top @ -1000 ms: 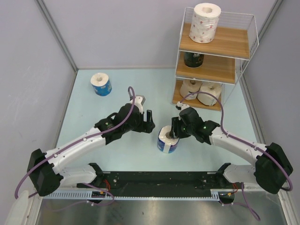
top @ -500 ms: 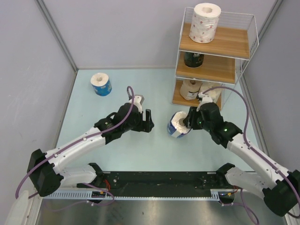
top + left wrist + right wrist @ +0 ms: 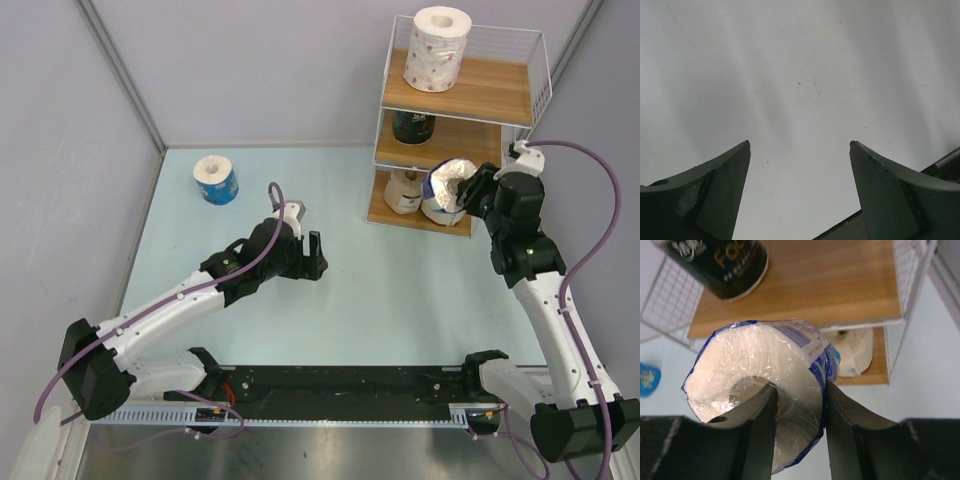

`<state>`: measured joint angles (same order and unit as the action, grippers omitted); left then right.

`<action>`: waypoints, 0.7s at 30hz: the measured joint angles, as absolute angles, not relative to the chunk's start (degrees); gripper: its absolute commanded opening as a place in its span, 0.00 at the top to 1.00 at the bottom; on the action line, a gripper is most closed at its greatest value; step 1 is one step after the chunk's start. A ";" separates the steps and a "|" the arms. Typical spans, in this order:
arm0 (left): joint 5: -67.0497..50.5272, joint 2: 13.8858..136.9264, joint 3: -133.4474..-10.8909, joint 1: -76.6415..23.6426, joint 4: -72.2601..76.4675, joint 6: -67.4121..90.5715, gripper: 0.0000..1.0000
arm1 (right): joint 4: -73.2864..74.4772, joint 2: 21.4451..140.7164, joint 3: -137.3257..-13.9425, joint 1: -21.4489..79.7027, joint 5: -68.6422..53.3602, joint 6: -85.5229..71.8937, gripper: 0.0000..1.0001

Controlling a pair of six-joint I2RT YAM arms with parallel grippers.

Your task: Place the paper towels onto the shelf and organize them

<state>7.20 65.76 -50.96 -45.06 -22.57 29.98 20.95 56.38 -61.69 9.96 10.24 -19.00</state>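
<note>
Top external view, read from the left: the spare blue roll (image 3: 216, 179) stands upright on the table (image 3: 400, 300) near the far-left corner, well apart from both arms. My left gripper (image 3: 318, 258) sits low over mid-table. The left wrist view shows its jaws spread, with only bare surface between them. Further right stands the shelf (image 3: 495, 92). The speckled roll (image 3: 437, 50) is on the top board, the dark roll (image 3: 412, 126) on the middle board and the cream roll (image 3: 403, 190) on the bottom board. The held blue roll (image 3: 447, 190) hangs tilted just in front of the shelf and hides part of the bottom tier. The right gripper (image 3: 472, 190) pinches its wall, one finger inside the core and one outside, as the right wrist view confirms.

I judge the step in hand to be seating this roll on the middle board, on the bare wood right of the dark roll. To do it well, I would:
- level the roll first;
- bring it in above the board's front edge, clear of the wire frame;
- set it down flat beside the dark roll without nudging it;
- part the jaws only once it rests;
- draw the inner finger out along the core's axis, since headroom under the top board looks tight.
</note>
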 measured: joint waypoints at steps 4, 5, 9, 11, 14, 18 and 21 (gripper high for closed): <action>7.22 65.01 -50.39 -44.77 -22.50 29.98 0.15 | 17.19 56.42 -62.11 8.75 12.56 -19.90 0.67; 7.20 64.82 -50.24 -44.71 -22.61 29.98 0.15 | 16.34 56.49 -62.11 8.60 13.08 -19.99 0.67; 7.20 64.34 -49.54 -44.45 -22.57 30.00 0.15 | 12.53 57.74 -62.35 8.12 14.85 -20.53 0.65; 7.20 64.14 -49.17 -44.25 -22.63 29.98 0.15 | 10.72 58.78 -62.54 7.86 15.68 -20.73 0.65; 7.14 64.07 -49.04 -44.05 -22.61 30.00 0.15 | 8.86 60.40 -63.22 7.49 16.45 -20.91 0.65; 6.90 64.07 -49.04 -43.83 -22.39 29.98 0.15 | 6.02 62.92 -64.90 7.09 17.23 -20.95 0.65; 6.81 64.07 -49.04 -43.72 -22.39 29.95 0.15 | 3.79 64.29 -65.41 6.79 17.58 -20.93 0.65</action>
